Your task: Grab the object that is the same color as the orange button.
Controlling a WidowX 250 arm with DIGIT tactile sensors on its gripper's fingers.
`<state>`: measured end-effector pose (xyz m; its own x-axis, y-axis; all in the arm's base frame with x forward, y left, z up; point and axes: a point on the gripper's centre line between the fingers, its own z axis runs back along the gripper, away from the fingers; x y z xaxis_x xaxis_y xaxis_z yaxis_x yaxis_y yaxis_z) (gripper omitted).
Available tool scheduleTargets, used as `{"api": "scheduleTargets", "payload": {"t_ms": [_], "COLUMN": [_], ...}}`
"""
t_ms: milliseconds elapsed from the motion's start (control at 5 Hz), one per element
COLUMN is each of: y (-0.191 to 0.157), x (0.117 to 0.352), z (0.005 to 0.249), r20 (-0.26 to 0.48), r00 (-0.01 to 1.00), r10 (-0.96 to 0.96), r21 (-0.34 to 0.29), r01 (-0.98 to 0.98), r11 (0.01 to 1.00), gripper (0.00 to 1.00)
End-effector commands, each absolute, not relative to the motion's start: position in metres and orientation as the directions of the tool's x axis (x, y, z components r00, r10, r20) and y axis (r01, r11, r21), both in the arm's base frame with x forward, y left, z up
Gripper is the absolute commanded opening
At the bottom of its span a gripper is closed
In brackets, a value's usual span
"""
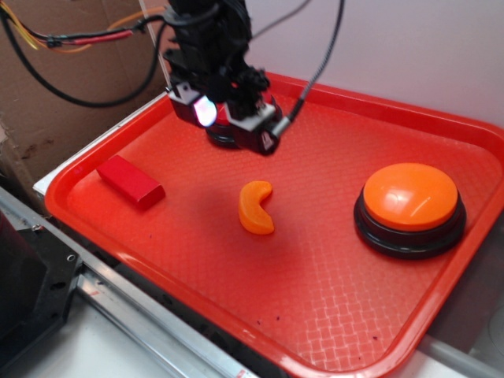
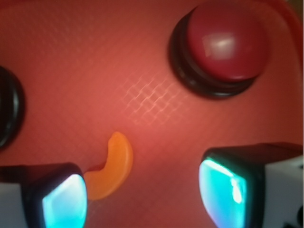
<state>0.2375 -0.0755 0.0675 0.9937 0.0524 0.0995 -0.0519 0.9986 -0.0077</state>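
A small glossy orange crescent piece (image 1: 256, 207) lies on the red tray (image 1: 331, 315) near its middle. In the wrist view the crescent (image 2: 115, 166) sits just past the left finger, partly hidden by it. My gripper (image 1: 236, 126) hangs above the tray's far side, behind the crescent; its jaws are open and empty (image 2: 142, 197), with glowing teal pads (image 2: 223, 190). The large orange button (image 1: 409, 206) on a black base stands at the tray's right.
A red rectangular block (image 1: 130, 181) lies at the tray's left. A red-domed button (image 2: 223, 45) on a black base stands under the gripper, mostly hidden in the exterior view. Cardboard (image 1: 47, 79) and cables stand behind; a metal rail (image 1: 102, 299) runs along the front.
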Motion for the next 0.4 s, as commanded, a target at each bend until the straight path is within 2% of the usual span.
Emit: {"api": "scheduleTargets", "payload": {"t_ms": [0,200], "y": [-0.082,-0.082], "x": [0.241,0.238], "z": [0.044,0.031], "r20": [0.074,0.037], "r00": [0.996,0.997], "r10": [0.048,0.065], "r21": [0.010,0.012], "r01": [-0.049,-0.066], "r11": [0.999,0.998], "gripper": [1.00,1.00]}}
